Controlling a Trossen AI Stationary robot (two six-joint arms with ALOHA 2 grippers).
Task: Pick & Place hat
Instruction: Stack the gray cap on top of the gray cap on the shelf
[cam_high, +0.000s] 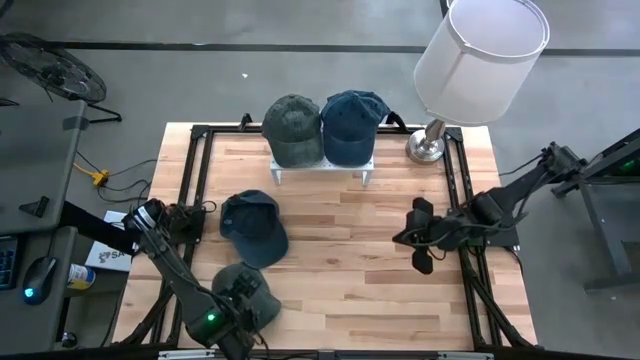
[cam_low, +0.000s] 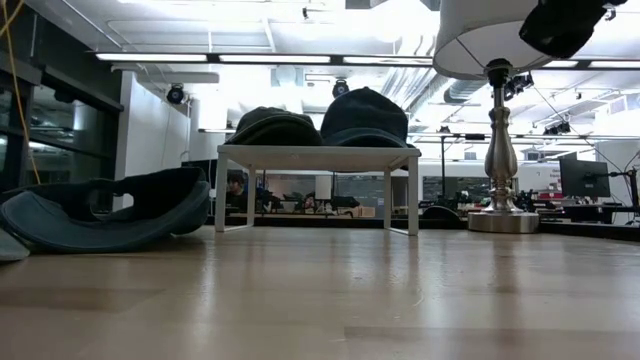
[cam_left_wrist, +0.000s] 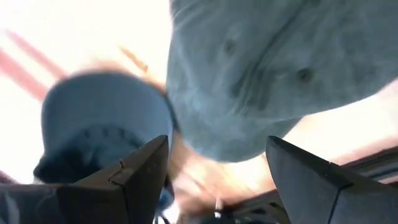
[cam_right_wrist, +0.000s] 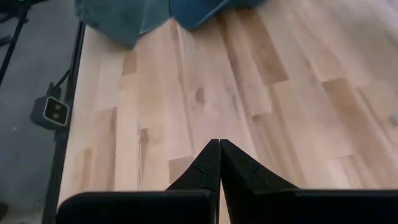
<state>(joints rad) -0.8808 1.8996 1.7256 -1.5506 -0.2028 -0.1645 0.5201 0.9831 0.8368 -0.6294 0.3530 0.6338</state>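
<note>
— What's on the white stand (cam_high: 322, 166)?

— I see two caps side by side on it: an olive cap (cam_high: 292, 128) and a navy cap (cam_high: 352, 124). A lamp (cam_high: 478, 60) stands just beside the stand.

— And your grippers?

— My left gripper (cam_high: 238, 305), fingers apart, hangs over a green cap (cam_high: 250, 290) on the desk (cam_high: 350, 280). A dark blue cap (cam_high: 252, 228) lies just beyond it. My right gripper (cam_high: 418, 238), fingers together, waits well apart, holding nothing.

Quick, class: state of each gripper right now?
Left gripper: open, above the grey-green fabric cap, holding nothing.
Right gripper: shut, empty.
</note>
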